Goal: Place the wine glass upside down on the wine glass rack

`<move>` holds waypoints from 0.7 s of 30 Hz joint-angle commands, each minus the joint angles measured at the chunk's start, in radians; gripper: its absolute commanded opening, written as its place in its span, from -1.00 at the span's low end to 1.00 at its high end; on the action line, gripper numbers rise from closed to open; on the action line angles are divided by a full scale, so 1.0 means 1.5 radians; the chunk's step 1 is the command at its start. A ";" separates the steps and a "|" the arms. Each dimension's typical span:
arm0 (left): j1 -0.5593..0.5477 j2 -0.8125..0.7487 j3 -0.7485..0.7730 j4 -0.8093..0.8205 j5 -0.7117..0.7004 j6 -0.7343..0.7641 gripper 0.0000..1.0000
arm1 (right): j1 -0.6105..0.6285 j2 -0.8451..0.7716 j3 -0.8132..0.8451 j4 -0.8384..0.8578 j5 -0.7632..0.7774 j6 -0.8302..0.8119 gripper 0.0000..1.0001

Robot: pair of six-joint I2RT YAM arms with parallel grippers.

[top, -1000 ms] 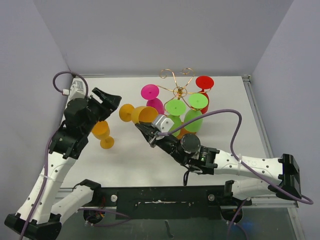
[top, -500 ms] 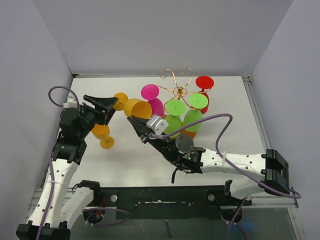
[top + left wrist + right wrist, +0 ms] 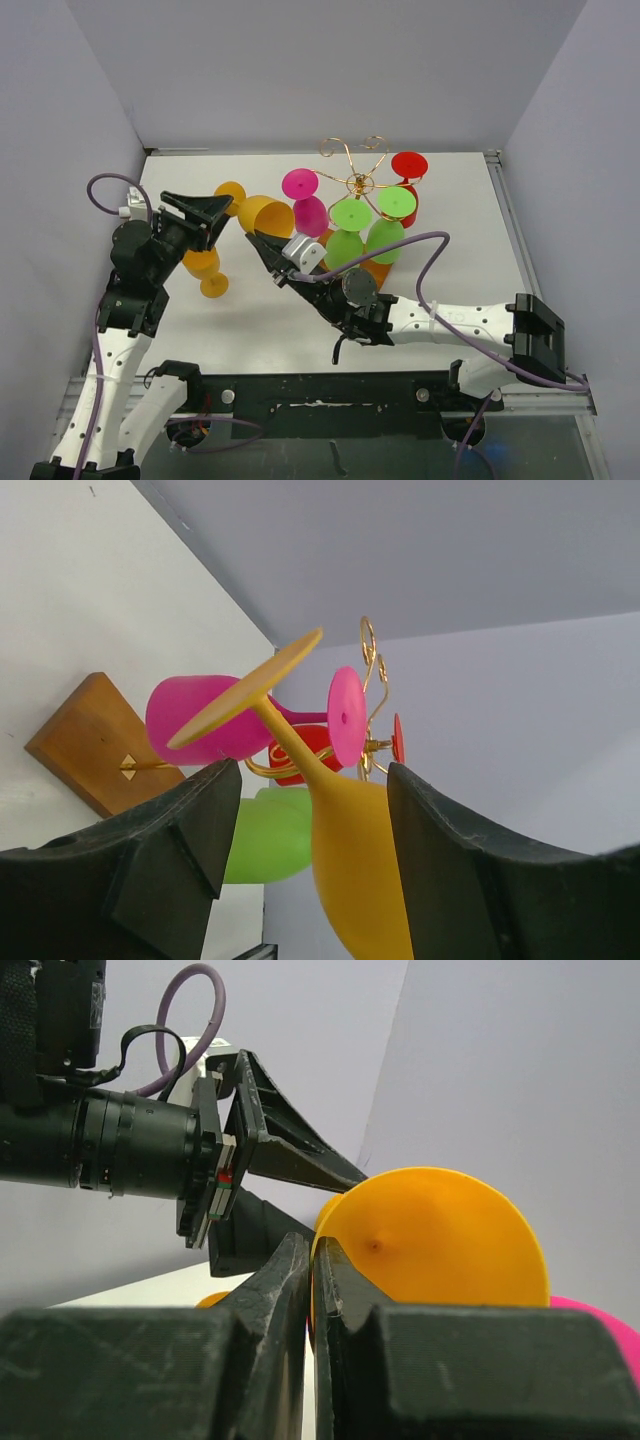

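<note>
An orange wine glass (image 3: pixel 264 214) hangs in the air left of the rack, lying sideways with its foot (image 3: pixel 230 192) toward the back left. My right gripper (image 3: pixel 256 241) is shut on the rim of its bowl (image 3: pixel 440 1245). My left gripper (image 3: pixel 220 216) is open. Its two fingers stand on either side of the glass (image 3: pixel 355 860) where the stem meets the bowl, with a gap showing on one side. The wine glass rack (image 3: pixel 356 168), gold wire on a wooden base (image 3: pixel 85 738), stands behind the glass.
Pink (image 3: pixel 300 186), two green (image 3: pixel 351 214) and red (image 3: pixel 409 166) glasses hang upside down on the rack. A second orange glass (image 3: pixel 205 270) stands on the table under my left arm. Grey walls close in the left, back and right.
My right gripper has carried the orange glass left and back. My left gripper has come around the glass near its stem, and its fingers have narrowed.
</note>
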State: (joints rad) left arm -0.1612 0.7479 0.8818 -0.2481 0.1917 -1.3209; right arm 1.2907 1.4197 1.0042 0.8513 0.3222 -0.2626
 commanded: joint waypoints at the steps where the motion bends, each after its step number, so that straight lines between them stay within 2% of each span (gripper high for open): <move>1: -0.001 -0.011 0.030 0.066 0.046 -0.004 0.20 | 0.000 0.007 0.037 0.089 -0.027 -0.004 -1.00; 7: -0.001 -0.007 0.022 0.076 0.041 -0.026 0.17 | -0.003 0.013 0.032 0.114 -0.048 0.011 -1.00; 14: -0.001 0.008 -0.030 0.164 0.066 -0.107 -0.10 | -0.004 0.002 0.009 0.126 -0.083 0.031 -1.00; 21: -0.001 -0.005 -0.037 0.209 0.035 -0.141 -0.41 | -0.003 -0.006 -0.022 0.127 -0.106 0.050 -1.00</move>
State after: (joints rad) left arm -0.1619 0.7628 0.8135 -0.0563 0.2611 -1.5017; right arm 1.2816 1.4525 0.9901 0.9463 0.2214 -0.2272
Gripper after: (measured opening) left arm 0.336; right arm 0.038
